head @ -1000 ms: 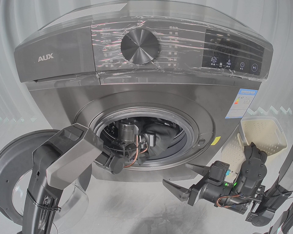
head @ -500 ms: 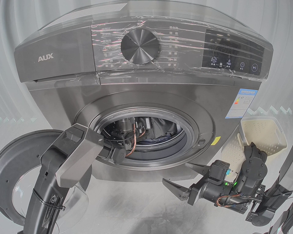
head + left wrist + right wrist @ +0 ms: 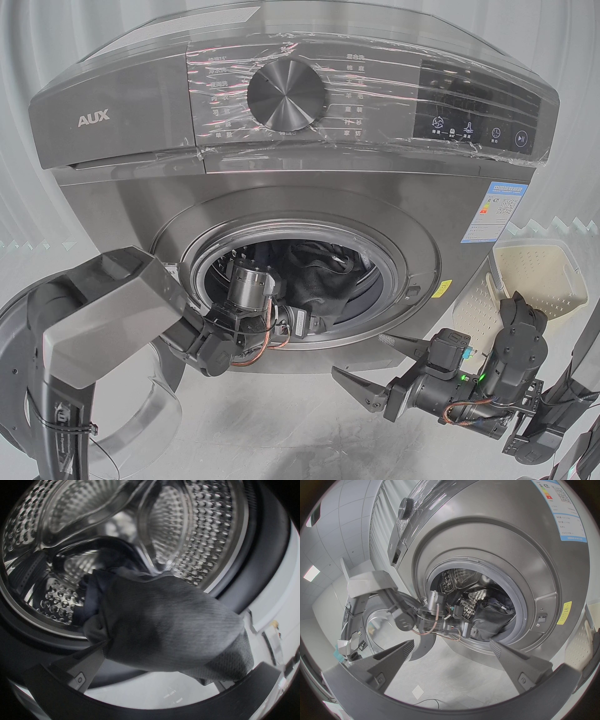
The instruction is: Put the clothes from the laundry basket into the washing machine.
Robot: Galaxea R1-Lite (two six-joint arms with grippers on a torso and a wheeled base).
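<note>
Washing machine (image 3: 300,187): grey front-loader, round door (image 3: 19,350) swung open at its left, clear film over the dial panel. Drum (image 3: 193,527): perforated steel, holds one dark grey garment (image 3: 322,281). The garment's long axis runs from deep in the drum out toward the machine's front, and its near end droops over the lower rim of the opening. Left gripper (image 3: 165,655): at that lower rim, jaws spread wide; the cloth bunches between them, one finger (image 3: 84,664) touches the cloth's edge, and the other is covered. Right gripper (image 3: 369,369): in the air below and right of the opening, well apart from the garment, jaws released and wide. Laundry basket (image 3: 537,275): cream, perforated, just right of the machine, standing upright with its open top facing up. Floor (image 3: 281,425): pale grey, glossy. Behind the machine, a white pleated curtain (image 3: 25,156).
</note>
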